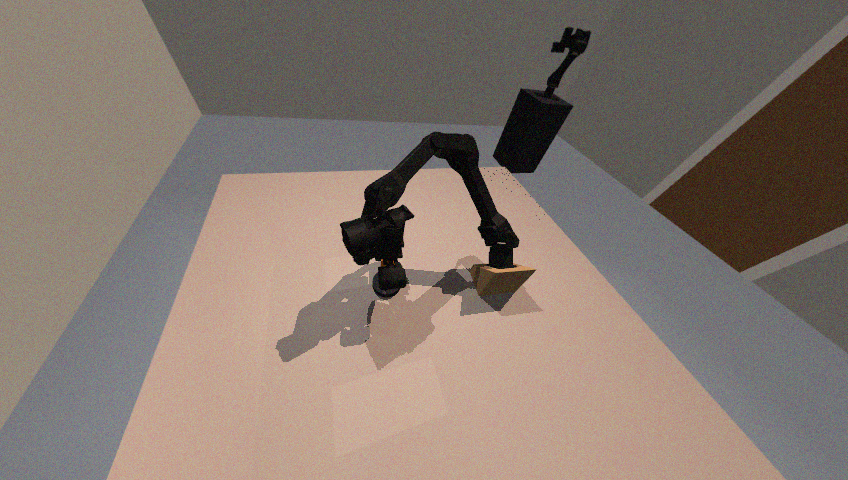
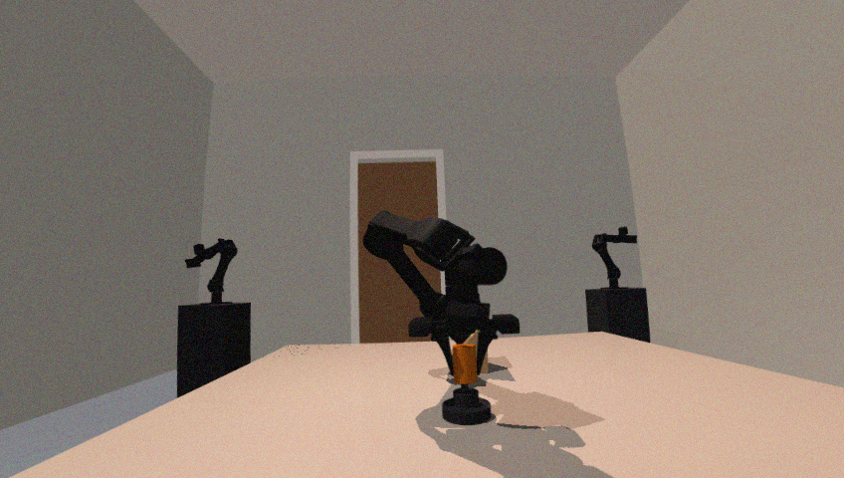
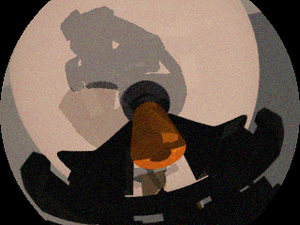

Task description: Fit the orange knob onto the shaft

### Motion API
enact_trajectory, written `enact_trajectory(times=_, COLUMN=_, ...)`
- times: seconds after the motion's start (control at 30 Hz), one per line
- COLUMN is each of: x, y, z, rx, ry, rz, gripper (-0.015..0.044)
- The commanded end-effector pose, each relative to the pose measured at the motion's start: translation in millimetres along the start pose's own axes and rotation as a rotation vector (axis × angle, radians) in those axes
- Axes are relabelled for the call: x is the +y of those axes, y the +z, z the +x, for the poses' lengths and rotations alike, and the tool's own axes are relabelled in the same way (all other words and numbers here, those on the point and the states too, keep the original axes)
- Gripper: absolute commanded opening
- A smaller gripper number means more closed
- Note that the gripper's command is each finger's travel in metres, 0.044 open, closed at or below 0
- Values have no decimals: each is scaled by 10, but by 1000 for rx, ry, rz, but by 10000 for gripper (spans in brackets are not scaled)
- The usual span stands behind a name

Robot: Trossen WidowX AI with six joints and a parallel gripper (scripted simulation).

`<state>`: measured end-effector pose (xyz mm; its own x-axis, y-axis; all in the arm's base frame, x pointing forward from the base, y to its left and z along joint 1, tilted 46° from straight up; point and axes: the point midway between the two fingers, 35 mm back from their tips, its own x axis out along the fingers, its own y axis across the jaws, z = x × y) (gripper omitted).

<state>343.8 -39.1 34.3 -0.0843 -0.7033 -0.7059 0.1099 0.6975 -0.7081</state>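
The orange knob (image 2: 465, 363) (image 3: 157, 133) is upright between the fingers of my gripper (image 2: 465, 372) (image 3: 150, 120), which is shut on it. In the top view the gripper hides nearly all of the knob. The round dark pedestal (image 2: 466, 410) (image 3: 145, 88) (image 1: 385, 292) stands directly below the knob. A short piece of the dark shaft (image 2: 465, 386) shows between the knob's lower end and the pedestal's raised step, so the knob is not down on the pedestal. Whether the shaft's tip is inside the hole cannot be told. The shaft's flat side is not visible.
The arm's wooden wedge base (image 1: 504, 280) stands on the pinkish table (image 1: 535, 386), behind the pedestal in the exterior view. The arm's shadows fall around the pedestal. Other arms on black stands (image 2: 213, 349) (image 2: 617, 314) are beyond the table.
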Motion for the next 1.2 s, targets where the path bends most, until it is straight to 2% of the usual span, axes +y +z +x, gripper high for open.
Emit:
enact_trajectory(times=0.0, x=-2, y=5, z=-12, rx=-5, ry=-5, rz=-1, gripper=0)
enact_trajectory(times=1.17, x=-6, y=-7, z=-37, rx=-4, ry=-5, rz=-54, gripper=0)
